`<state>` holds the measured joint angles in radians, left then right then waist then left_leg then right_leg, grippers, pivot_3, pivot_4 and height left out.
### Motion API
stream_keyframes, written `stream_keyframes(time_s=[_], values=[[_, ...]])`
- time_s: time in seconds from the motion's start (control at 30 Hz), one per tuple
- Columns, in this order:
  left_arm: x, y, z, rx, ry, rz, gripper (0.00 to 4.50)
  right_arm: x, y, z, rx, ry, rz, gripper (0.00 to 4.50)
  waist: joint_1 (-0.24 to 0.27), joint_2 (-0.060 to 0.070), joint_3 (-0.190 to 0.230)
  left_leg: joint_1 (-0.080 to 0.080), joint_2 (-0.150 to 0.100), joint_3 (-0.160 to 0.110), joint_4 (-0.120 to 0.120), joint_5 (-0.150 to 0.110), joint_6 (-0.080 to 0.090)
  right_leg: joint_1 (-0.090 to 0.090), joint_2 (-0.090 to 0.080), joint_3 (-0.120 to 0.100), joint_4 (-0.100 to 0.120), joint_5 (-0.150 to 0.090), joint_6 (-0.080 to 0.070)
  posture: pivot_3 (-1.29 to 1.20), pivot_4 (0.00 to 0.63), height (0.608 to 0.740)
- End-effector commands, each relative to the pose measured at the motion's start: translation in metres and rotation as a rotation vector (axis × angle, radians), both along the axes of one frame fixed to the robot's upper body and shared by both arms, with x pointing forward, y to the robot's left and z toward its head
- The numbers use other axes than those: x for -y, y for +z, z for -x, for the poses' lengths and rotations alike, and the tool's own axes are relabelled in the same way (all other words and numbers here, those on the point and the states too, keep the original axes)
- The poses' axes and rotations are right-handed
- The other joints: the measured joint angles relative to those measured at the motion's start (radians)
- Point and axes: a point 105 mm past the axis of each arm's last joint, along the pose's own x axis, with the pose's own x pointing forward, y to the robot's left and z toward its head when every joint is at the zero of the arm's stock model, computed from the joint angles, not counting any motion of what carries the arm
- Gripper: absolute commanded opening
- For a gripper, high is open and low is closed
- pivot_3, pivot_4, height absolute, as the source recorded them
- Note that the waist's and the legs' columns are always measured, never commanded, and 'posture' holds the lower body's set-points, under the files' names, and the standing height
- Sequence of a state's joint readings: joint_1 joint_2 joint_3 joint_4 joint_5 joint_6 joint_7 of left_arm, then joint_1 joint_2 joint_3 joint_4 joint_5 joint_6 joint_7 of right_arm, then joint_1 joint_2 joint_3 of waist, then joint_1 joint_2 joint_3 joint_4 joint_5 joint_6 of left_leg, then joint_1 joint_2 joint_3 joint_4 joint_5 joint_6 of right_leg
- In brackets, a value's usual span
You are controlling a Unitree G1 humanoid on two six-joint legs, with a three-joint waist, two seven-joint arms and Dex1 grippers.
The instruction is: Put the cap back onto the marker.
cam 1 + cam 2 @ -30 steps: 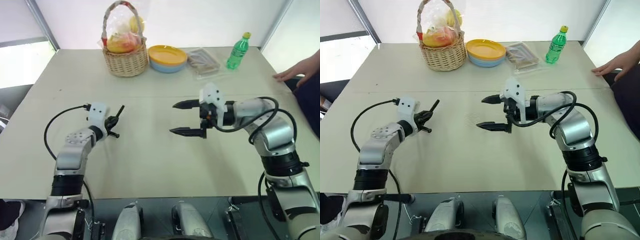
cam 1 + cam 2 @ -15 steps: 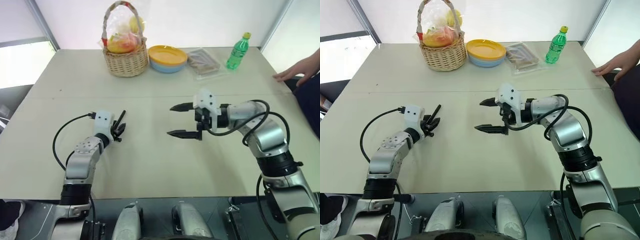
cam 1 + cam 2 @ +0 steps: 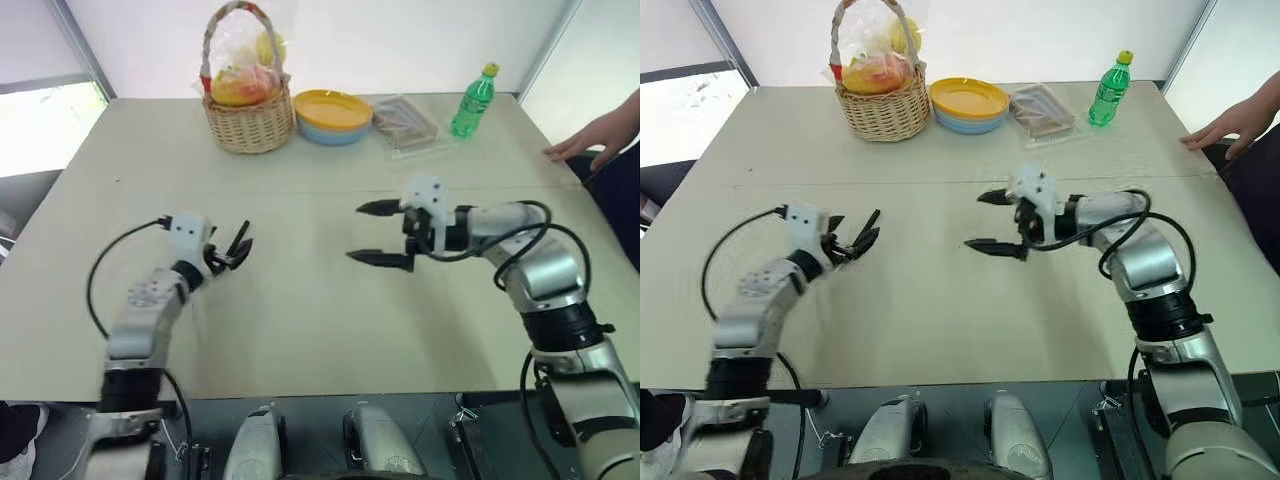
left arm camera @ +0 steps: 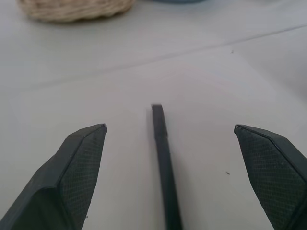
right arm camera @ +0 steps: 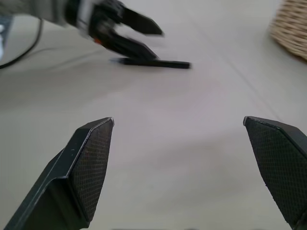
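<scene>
I'm squinting at everything here and I'm not making out a single readable word, brand or number, not even on the green bottle (image 3: 474, 103), whose label is coming through too small to read.

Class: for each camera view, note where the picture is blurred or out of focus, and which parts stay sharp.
Left eye view: the left hand and its arm are motion-smeared; the basket is crisp. Left wrist view: the marker looks soft, and the basket behind it is defocused. Right wrist view: the far left hand is streaked; the near fingers are sharp.
</scene>
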<state>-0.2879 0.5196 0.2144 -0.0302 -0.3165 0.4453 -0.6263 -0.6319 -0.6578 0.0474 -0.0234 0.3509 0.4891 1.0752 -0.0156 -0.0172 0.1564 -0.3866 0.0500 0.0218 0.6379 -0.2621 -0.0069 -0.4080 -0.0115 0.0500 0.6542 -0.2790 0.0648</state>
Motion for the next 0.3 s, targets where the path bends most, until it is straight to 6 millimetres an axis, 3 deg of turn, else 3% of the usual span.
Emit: stream_keyframes(time_s=[0.03,0.2,0.3], values=[[-0.015,0.032,0.014,0.065,-0.109,-0.007,4.45,0.02,0.011,-0.003,0.027,-0.093,-0.075,4.5,0.0,0.0,0.0,0.001,0.0,0.0,-0.001,0.0,0.0,0.0,0.0,0.0,-0.001,0.0,0.0,0.0,0.15,0.74],[-0.059,0.04,0.027,0.021,-0.11,-0.09,4.45,0.048,-0.006,-0.003,0.021,-0.256,-0.092,4.5,0.0,0.0,0.0,0.002,0.0,0.002,-0.007,0.0,0.0,0.0,0.0,0.0,-0.005,0.0,0.0,0.0,0.15,0.74],[-0.073,0.04,0.027,0.011,-0.088,-0.116,4.45,0.054,-0.007,-0.001,0.024,-0.311,-0.123,4.5,0.0,0.0,0.0,0.0,0.0,0.002,-0.007,0.0,0.0,-0.002,0.0,0.001,-0.005,0.0,0.0,0.0,0.15,0.74]])
